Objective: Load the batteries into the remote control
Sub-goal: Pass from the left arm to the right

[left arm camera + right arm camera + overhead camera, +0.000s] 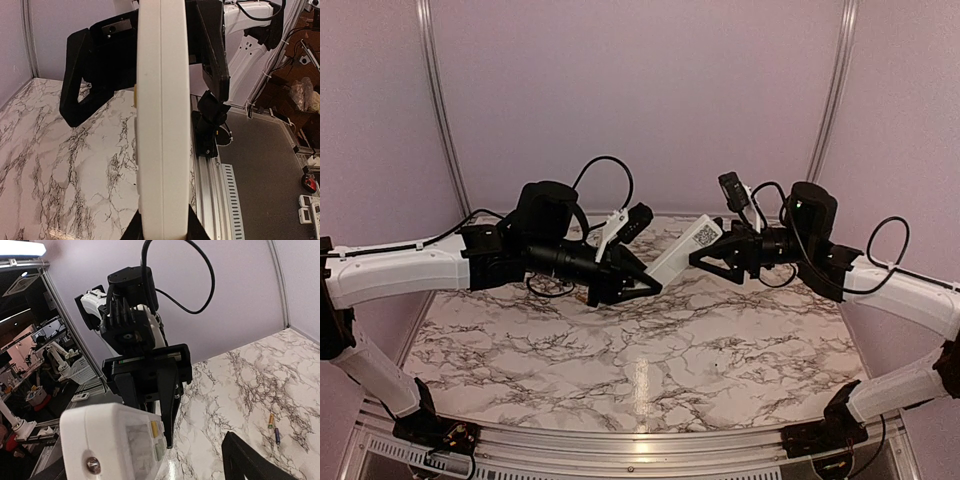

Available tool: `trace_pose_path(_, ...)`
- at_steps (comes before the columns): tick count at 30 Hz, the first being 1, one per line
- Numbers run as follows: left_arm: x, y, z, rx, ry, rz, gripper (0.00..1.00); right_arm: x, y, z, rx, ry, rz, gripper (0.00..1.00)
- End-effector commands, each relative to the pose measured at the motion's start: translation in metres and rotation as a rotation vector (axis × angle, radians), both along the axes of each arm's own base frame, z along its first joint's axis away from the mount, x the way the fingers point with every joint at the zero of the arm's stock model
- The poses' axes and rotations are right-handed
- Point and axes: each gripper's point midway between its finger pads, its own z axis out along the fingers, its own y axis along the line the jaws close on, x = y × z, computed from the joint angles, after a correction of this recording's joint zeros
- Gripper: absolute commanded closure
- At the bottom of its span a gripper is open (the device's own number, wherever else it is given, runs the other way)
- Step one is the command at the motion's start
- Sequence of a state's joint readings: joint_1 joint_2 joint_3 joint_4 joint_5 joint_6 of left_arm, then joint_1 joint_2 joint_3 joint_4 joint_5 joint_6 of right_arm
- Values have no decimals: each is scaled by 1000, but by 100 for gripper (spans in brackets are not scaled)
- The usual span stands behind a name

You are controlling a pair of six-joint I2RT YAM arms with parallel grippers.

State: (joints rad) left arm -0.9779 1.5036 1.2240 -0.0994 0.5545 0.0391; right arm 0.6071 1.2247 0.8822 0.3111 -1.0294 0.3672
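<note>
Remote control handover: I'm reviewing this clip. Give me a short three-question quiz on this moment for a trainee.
1. Which gripper grips the remote control? A. left gripper B. right gripper C. neither
2. True or false: the remote control is held up clear of the table.
3. How many loose batteries show on the marble in the right wrist view?

Key: 1 A. 2 true. 3 two.

Robotics lab: aluminium-framed booth (pixel 439 100), more robot arms (pixel 59 356) beyond.
</note>
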Motion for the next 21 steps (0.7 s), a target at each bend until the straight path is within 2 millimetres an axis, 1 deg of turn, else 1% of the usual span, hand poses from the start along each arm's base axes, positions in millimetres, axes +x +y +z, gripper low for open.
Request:
trace_pose_path(1, -16, -4, 23, -116, 53, -97, 89, -17, 5, 25, 62, -55, 88, 20)
trace_pose_path(2, -16, -5, 25, -125, 59, -101, 89, -18, 6, 26, 67, -57, 94, 22)
trace_pose_path(4, -16, -7, 25, -132, 66, -103, 88, -17, 8, 28, 71, -49, 96, 30)
trace_pose_path(8, -13, -11, 19, -128, 83, -97, 88, -17, 10, 32, 92, -40, 105, 43)
trace_pose_path(12, -9, -14, 14, -119, 98, -83, 88, -17, 9, 38, 112, -47, 97, 53)
trace_pose_path(17, -4, -15, 12, -117, 104, -56, 88, -12, 9, 41, 127, -38, 63, 60)
trace_pose_path(18, -1, -16, 12, -119, 104, -46, 89, -9, 9, 40, 122, -30, 48, 64)
trace_pose_path(21, 0, -15, 14, -122, 104, -39, 88, -5, 11, 39, 114, -18, 32, 80)
